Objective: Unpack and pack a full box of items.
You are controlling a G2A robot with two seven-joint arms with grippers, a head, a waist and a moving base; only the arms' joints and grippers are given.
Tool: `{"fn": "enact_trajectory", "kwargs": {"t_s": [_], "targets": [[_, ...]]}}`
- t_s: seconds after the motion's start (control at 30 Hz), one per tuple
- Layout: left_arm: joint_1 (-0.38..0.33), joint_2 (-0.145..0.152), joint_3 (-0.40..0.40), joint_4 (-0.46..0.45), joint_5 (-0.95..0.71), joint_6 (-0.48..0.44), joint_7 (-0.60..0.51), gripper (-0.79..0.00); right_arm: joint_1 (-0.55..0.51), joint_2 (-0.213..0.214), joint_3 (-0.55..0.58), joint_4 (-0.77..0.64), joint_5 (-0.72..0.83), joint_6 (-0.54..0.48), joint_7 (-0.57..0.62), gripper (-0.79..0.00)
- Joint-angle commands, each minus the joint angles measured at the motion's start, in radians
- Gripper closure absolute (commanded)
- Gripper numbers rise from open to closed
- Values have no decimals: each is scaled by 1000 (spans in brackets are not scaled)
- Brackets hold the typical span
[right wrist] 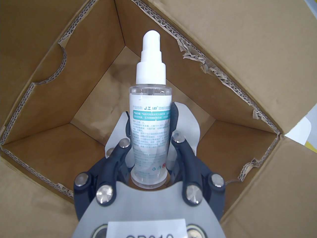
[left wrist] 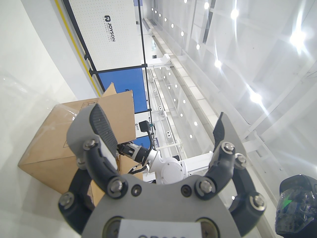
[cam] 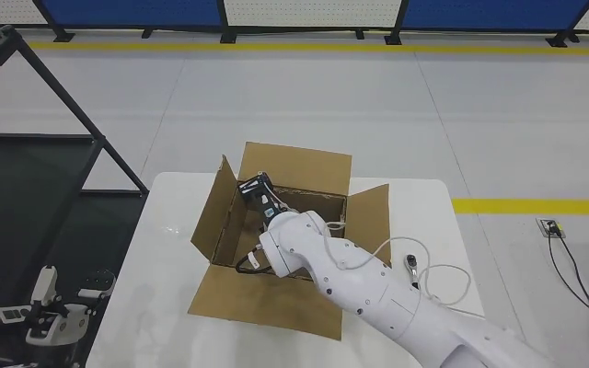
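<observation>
**Top view.** Open cardboard box (cam: pixel 296 166) on the white desk (cam: pixel 161 248), all four flaps splayed outward. The right arm comes in over the near flap, and the right gripper (cam: pixel 261 197) sits inside the opening near the back wall. Nothing braces the box, so a sideways nudge from the arm could prob. skid it across the desk or fold a flap inward.

**Left wrist view.** Left gripper (left wrist: pixel 158 122) is off to the side of the box, low by the desk and aimed up toward the ceiling. Its fingers (left wrist: pixel 101 125) are spread wide with nothing between them. It is well apart from the box, so it gives no support if the carton shifts.

**Right wrist view.** The fingers (right wrist: pixel 175 116) are clenched on a clear spray bottle (right wrist: pixel 150 95) with a white pump head. The grip is on the lower labelled body, the base sits toward the wrist, and the nozzle points down into the box. The bottle hangs within the opening, clear of the walls. The visible box floor is bare.

Likely faults:
- The smooth round body could slide or twist in the pads, esp. as the grip sits low and the pump end overhangs.
- The nozzle would meet the floor first if lowered too far — it might press the pump or lever the bottle out of the grip.
- The torn rim (right wrist: pixel 198 58) is ragged and may snag the bottle or a finger on a pass close to that wall.
</observation>
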Motion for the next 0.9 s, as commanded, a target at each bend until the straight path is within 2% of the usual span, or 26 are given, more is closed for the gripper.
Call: {"fn": "enact_trajectory", "kwargs": {"t_s": [0.0, 0.4, 0.53, 0.67, 0.87], "targets": [[0, 0, 0, 0, 0, 0, 0, -785, 0, 0, 0, 0, 0, 0, 0, 0], [0, 0, 0, 0, 0, 0, 0, -785, 0, 0, 0, 0, 0, 0, 0, 0], [0, 0, 0, 0, 0, 0, 0, -785, -29, -3, 6, 35, -12, -31, -15, 0], [0, 0, 0, 0, 0, 0, 0, -785, -35, -23, -5, 100, -12, -63, -5, 0], [0, 0, 0, 0, 0, 0, 0, -785, -9, -77, -24, 257, 28, -140, -4, 0]]}}
